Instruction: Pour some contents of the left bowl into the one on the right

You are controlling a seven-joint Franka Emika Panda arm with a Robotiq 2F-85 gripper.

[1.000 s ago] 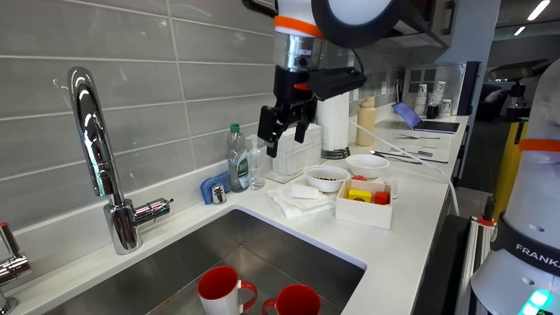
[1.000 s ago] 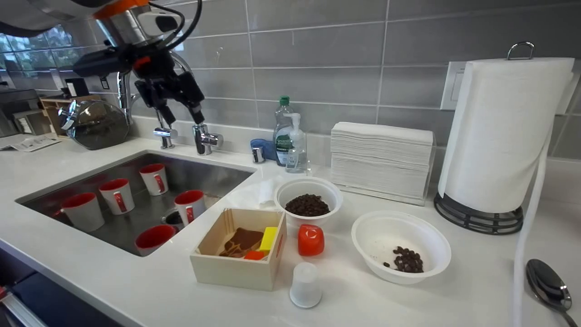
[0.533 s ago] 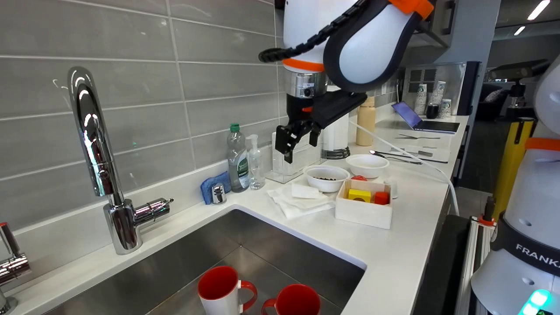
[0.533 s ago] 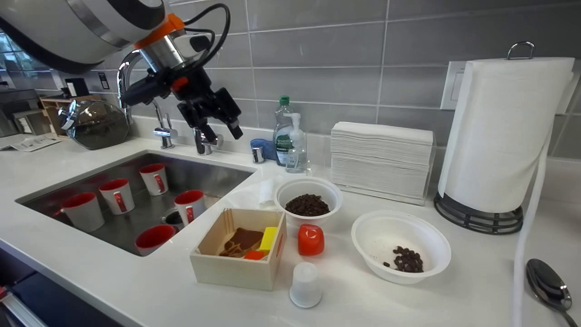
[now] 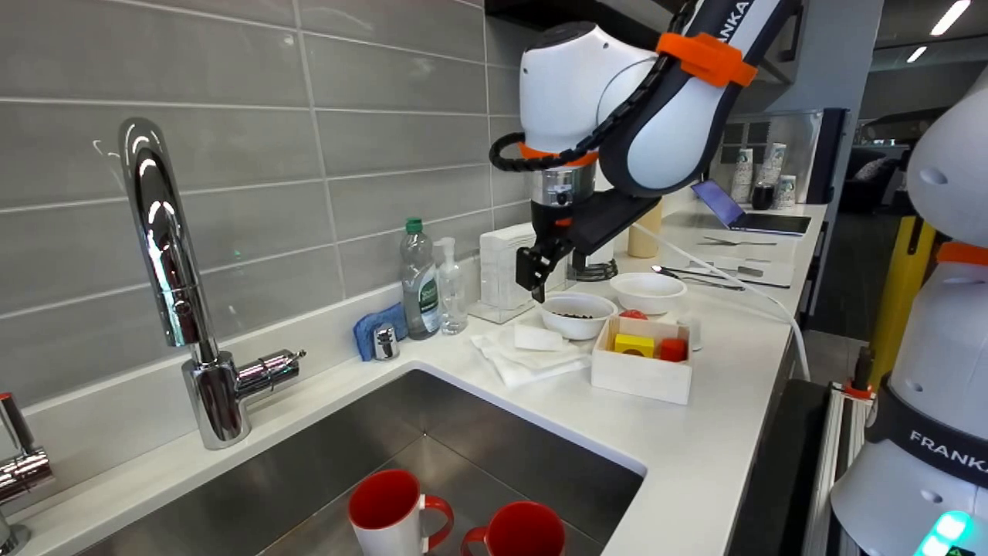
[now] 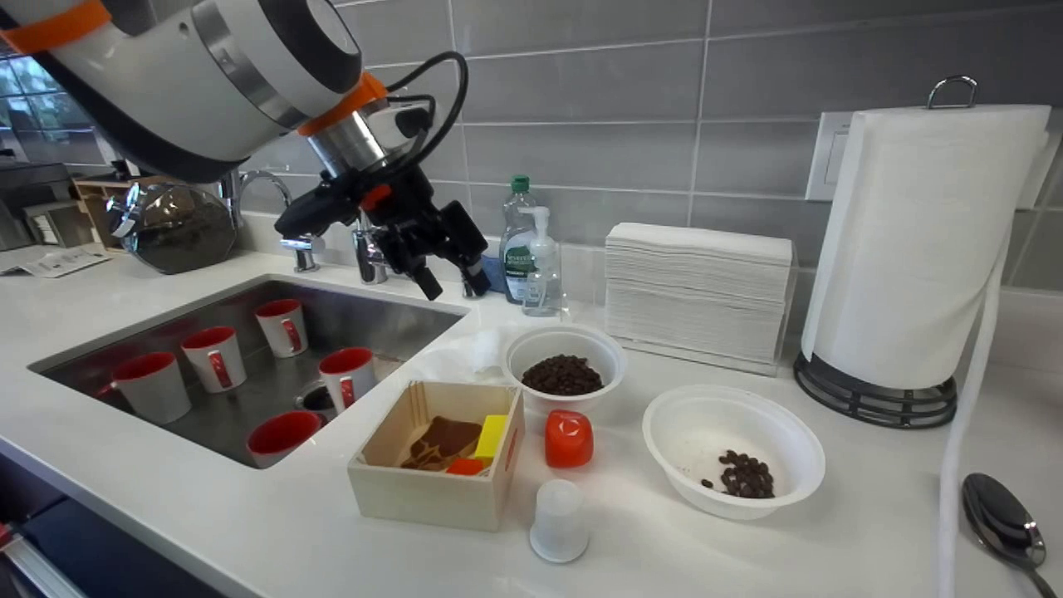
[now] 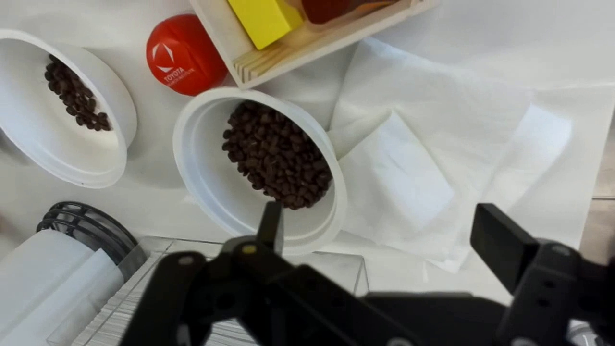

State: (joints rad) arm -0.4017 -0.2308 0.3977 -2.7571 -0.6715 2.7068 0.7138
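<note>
Fuller bowl [image 7: 223, 180] partly behind gripper [image 7: 386, 234].

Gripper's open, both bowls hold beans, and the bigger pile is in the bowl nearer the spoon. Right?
Not quite: an exterior view shows the bigger pile in the bowl nearer the sink. The gripper is open, and both bowls hold beans.
</note>
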